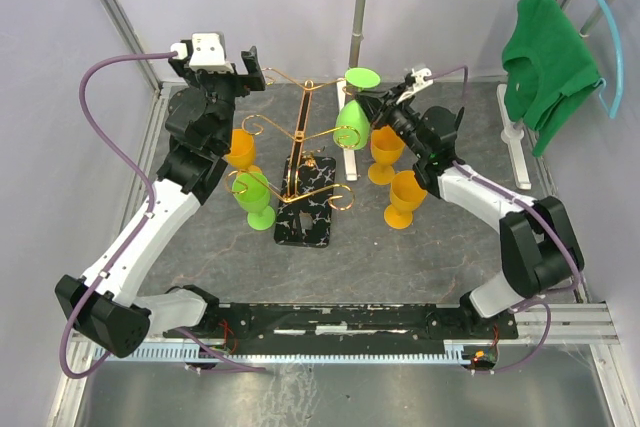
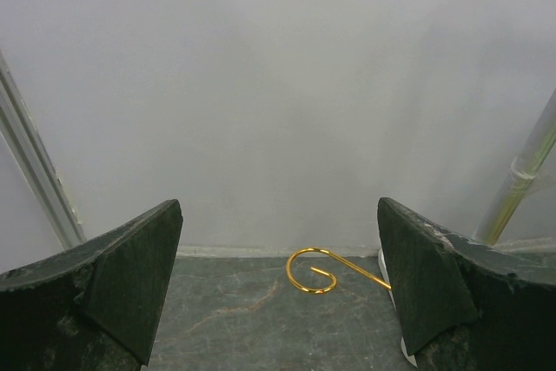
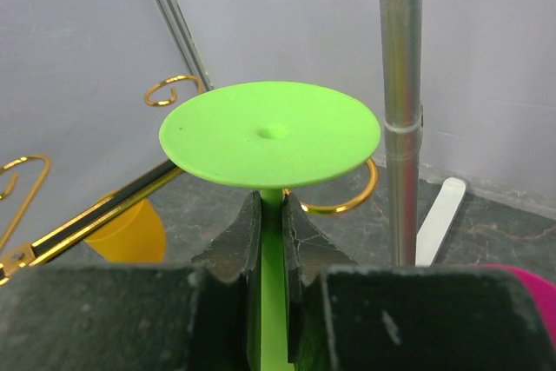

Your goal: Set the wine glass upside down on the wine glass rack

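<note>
Jaws of the right gripper point(image 3: 272, 219) are clamped on the stem of the green wine glass point(image 1: 350, 119). It hangs inverted, foot uppermost, clear of the counter point(image 1: 400, 257) and just beside the upper right scroll arms of the gold wine glass rack point(image 1: 300, 137). Whether glass and rack touch cannot be told. Jaws of the left gripper point(image 2: 278, 293) stand wide apart and empty, raised near the rack's far left curl. An upright orange glass point(image 1: 387, 152) stands just right of the rack.
</note>
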Motion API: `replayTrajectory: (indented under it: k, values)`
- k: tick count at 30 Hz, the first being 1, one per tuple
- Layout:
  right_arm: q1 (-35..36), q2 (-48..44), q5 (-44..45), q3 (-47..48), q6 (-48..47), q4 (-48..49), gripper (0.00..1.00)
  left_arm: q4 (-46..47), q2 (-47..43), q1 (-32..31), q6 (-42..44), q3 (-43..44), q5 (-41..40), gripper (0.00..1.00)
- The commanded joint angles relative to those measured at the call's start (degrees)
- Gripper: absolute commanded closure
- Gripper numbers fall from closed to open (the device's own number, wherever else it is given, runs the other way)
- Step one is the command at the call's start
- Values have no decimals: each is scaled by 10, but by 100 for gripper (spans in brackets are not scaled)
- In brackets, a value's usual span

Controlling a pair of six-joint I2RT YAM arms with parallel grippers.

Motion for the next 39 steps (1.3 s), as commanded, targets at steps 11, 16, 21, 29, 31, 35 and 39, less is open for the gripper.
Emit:
replayTrajectory:
  k: [11,16,21,29,31,35,39]
  values:
    - [15,95,12,-33,23,254,99,11,5,4,-11,31,-12,1]
    - [20,117,-2,-24,16,260,99,13,4,4,-8,30,-18,1]
    - [24,127,-2,-24,-3,260,99,17,6,5,-6,29,-21,1]
    - [26,163,11,-8,-24,296,99,29,12,5,2,31,-27,1]
    - [27,173,10,-1,-29,294,99,32,12,6,4,31,-27,1]
    - [27,190,11,14,-38,295,99,34,10,7,5,28,-29,1]
    - [28,198,15,26,-46,293,99,36,10,8,5,26,-31,1]
